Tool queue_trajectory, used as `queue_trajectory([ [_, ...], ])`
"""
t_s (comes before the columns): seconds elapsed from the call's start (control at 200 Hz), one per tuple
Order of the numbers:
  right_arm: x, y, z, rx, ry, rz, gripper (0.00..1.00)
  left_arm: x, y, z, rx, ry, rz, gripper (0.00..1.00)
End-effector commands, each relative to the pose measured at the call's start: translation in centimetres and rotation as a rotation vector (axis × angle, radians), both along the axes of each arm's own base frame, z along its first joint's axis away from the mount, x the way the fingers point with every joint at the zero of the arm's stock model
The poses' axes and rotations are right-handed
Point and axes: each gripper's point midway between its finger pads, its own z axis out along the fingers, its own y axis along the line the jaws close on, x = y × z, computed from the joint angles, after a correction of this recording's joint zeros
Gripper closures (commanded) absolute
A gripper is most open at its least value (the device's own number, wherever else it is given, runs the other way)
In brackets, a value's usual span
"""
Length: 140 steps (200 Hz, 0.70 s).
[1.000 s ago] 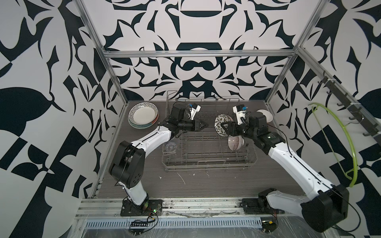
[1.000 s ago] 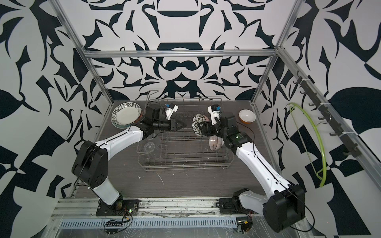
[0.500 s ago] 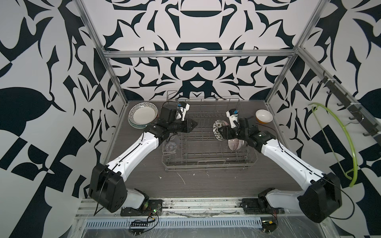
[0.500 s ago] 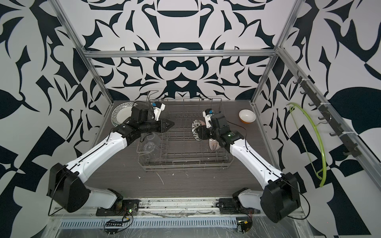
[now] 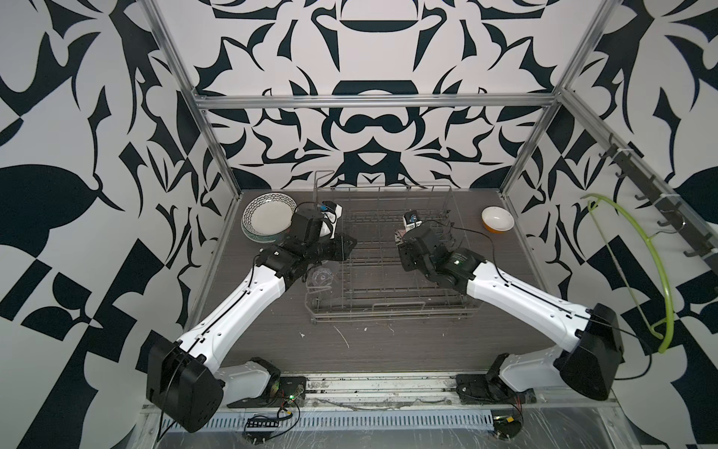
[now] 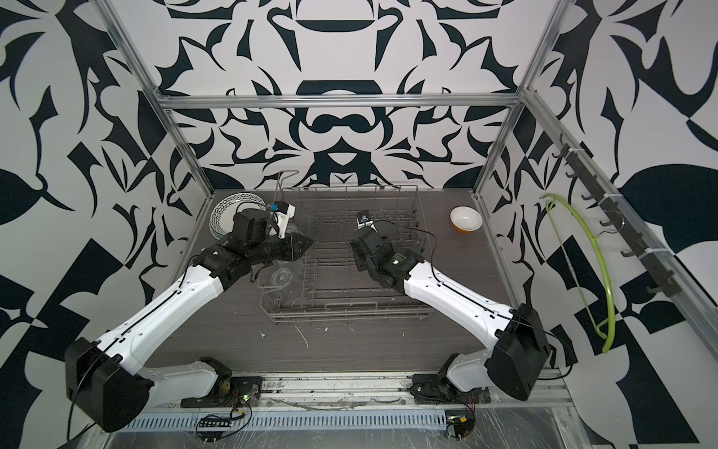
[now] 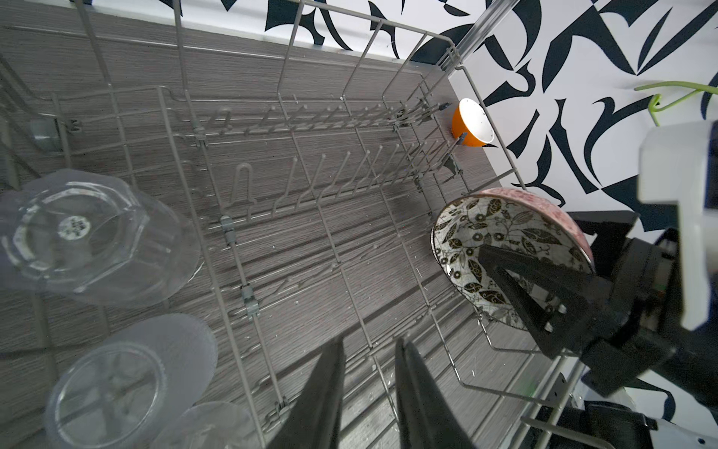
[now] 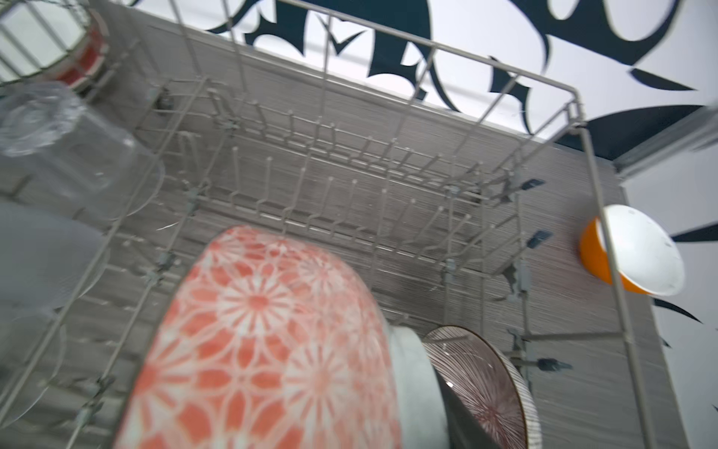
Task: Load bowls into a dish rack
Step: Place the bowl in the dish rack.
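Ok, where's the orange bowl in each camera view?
Top view: orange bowl on the table, right of the dish rack, far end.
Top view: bowl in the same spot.
Left wrist: bowl outside the rack's wire wall.
Right wrist: bowl beyond the rack's side wires.
Shared landmark: the rack's far right corner.

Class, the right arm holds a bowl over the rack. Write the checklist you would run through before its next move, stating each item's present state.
1. Right gripper clamps the floral bowl by its rim: ok.
2. Floral bowl is over the dish rack: ok.
3. Left gripper is empty, jaws apart: ok.
4. Striped bowl already stands in the rack: ok.
5. Orange bowl is loaded: not ok; it sits on the table outside the rack.
6. Free slot beneath the floral bowl: cannot tell.
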Motion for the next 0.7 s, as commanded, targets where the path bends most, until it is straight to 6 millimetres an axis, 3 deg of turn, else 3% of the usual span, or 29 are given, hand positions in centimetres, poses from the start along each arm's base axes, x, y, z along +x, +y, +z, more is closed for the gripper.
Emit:
queue_trajectory([
  [0.0,0.9,-1.3,2.8,0.009,-0.109,-0.148,0.58,-0.6,0.5,-0.3,0.02,-0.001,-0.001,0.72],
  [0.695,1.6,0.7,-2.1,-0.044,-0.032,-0.18,0.61,-1.6,1.1,-0.7,0.024,0.0,-0.004,0.71],
])
